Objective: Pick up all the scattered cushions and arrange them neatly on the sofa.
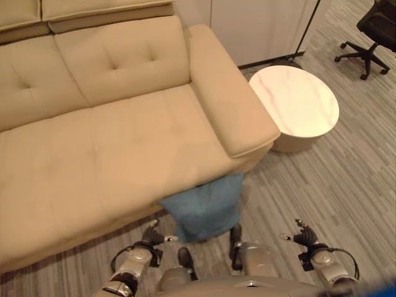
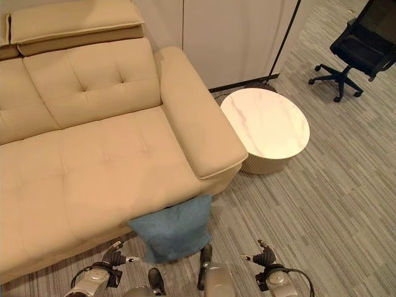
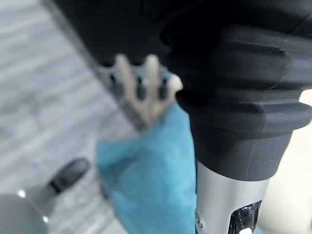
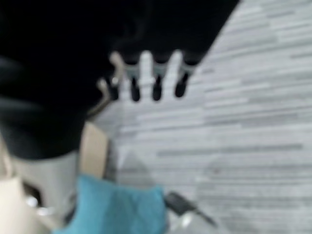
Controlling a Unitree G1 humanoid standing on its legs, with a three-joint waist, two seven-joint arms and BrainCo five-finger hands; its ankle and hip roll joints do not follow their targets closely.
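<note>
Where sofa (image 1: 111, 154) ends, blue cushion (image 1: 204, 213).

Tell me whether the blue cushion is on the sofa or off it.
Off. The blue cushion sits on the floor, leaning against the sofa front; both hands hold nothing.

Both arms low at the near edge, left hand (image 1: 153, 237) and right hand (image 1: 303, 238) raised apart on either side, fingers relaxed and spread, thumbs out, neither holding anything.
</note>
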